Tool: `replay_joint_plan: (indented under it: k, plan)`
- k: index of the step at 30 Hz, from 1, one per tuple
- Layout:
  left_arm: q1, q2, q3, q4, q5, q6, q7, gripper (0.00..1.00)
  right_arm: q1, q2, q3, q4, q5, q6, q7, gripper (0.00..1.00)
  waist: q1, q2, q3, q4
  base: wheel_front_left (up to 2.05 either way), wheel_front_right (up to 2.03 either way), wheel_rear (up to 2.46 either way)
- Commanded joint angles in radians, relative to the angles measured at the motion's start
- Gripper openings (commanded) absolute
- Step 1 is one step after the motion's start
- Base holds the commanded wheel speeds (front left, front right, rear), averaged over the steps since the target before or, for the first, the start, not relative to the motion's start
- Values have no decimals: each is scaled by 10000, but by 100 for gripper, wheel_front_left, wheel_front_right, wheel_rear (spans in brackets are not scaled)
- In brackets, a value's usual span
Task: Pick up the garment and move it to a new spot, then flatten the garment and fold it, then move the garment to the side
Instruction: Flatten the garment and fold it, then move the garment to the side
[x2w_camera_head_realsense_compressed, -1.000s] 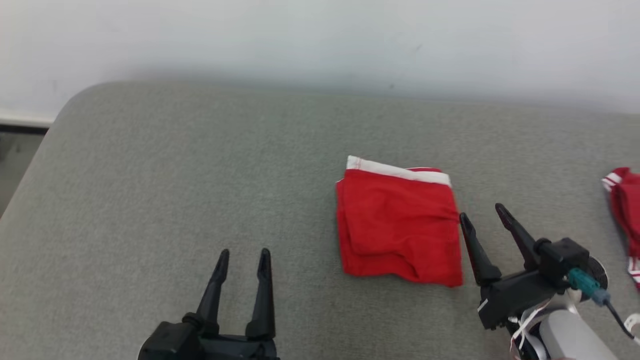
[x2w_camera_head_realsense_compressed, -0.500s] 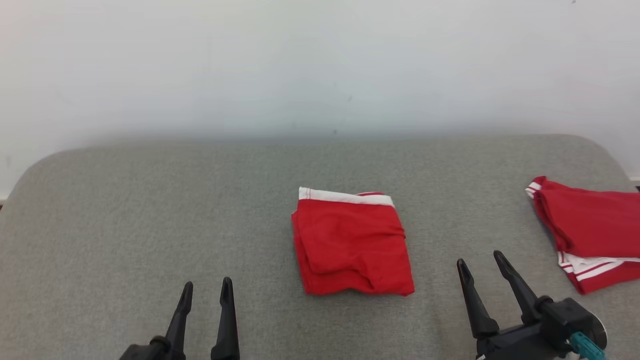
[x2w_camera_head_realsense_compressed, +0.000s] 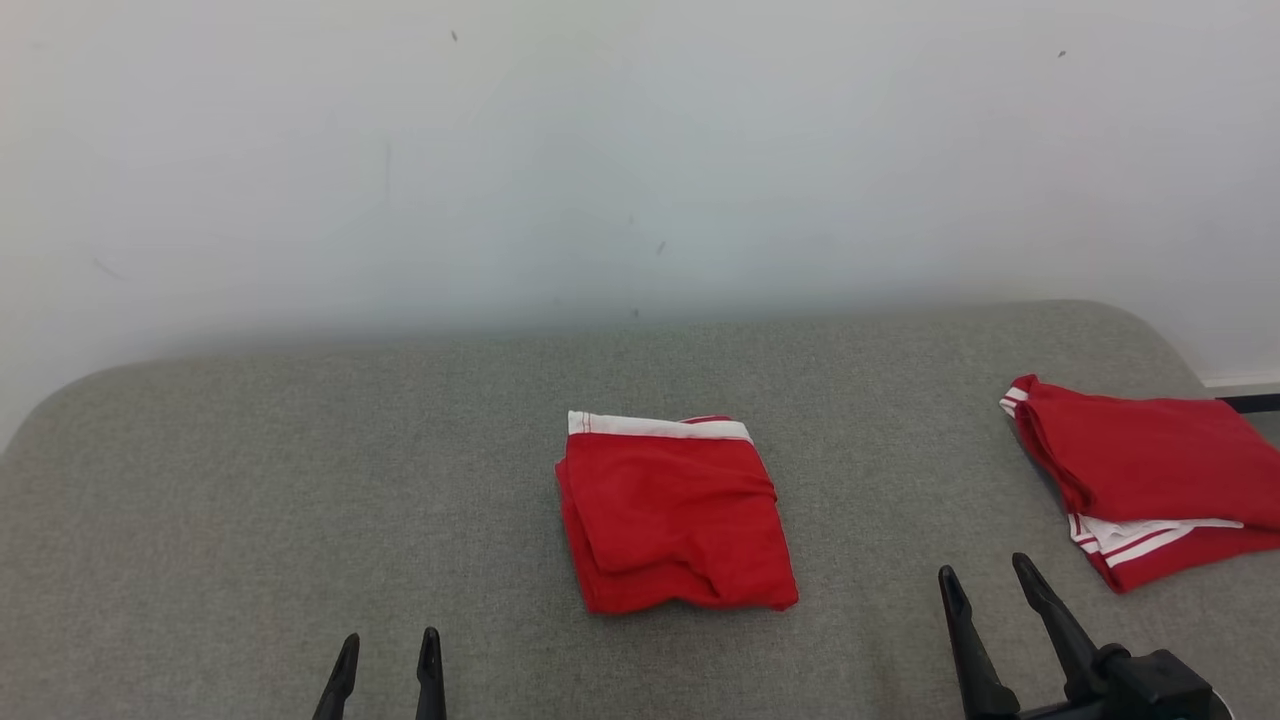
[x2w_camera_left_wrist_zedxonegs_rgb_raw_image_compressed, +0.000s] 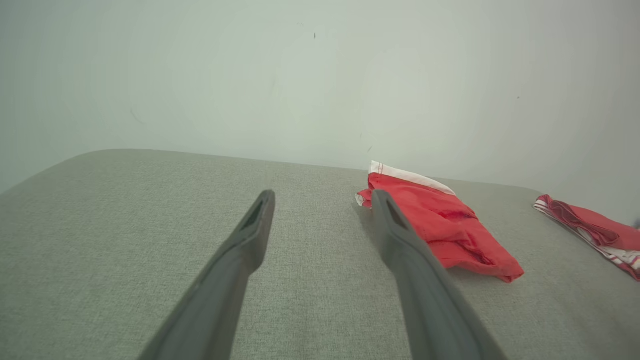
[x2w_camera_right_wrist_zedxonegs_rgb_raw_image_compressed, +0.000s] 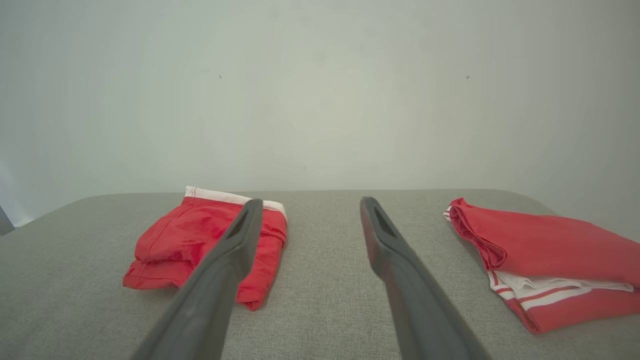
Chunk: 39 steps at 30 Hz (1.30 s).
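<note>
One folded red cloth garment with a white waistband lies on the grey fabric-covered tabletop. It is ahead of both sets of jaws and between them, to the right of the left gripper and to the left of the right gripper, touching neither. Its long axis seems to run away from the robot, with the waistband at the far end and the loose hem nearest the fingertips. Both grippers stand wide open and hold nothing. Neither arm is plainly nearer. The right one reaches a little further forward, so I'd judge it likelier to take the near edge. A second red garment with white stripes sits well off, beyond the outer side of the right jaws. Folding looks done, and the shift to the side seems to be what remains. No brand, label or writing can be read on anything.
</note>
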Motion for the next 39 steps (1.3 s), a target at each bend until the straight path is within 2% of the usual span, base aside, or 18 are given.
replay_joint_plan:
  k: [1,9,17,19,24,29,33,35,39]
  plan:
    - [156,-73,86,43,89,-69,-25,100,137,9,-25,-32,73,-24,-38,100,1,1,-55,17,0,0,0]
    - [254,-266,352,193,519,-375,-25,100,235,-123,117,76,-28,-25,-38,100,1,1,-121,88,0,0,0]
    - [105,-373,305,176,857,-526,-25,100,-380,-474,655,752,683,-23,-39,100,1,1,42,278,0,0,0]
    - [51,-386,228,123,980,-568,-25,100,-742,-591,938,1098,1245,-23,45,100,1,1,143,361,0,0,0]
    - [-144,-425,9,139,1166,-702,-25,100,-1859,-925,1899,1920,3540,-25,909,100,1,1,463,709,0,0,0]
    - [-305,-446,-150,172,1196,-755,-25,100,-3014,-1606,2706,2521,5686,-23,2289,100,1,1,933,1193,0,0,0]
    - [-514,-459,-234,140,1245,-810,-25,100,-3920,-2150,2969,2843,7190,-23,3394,100,1,1,1513,1594,0,0,0]
    - [-722,-473,-282,92,1248,-825,-25,100,-4460,-2507,3110,3096,8214,-23,4539,100,1,1,1973,1832,0,0,0]
    - [-1032,-487,-372,107,1149,-876,-25,100,-5104,-2908,3258,3382,9084,-23,5758,100,1,1,2440,2097,0,0,0]
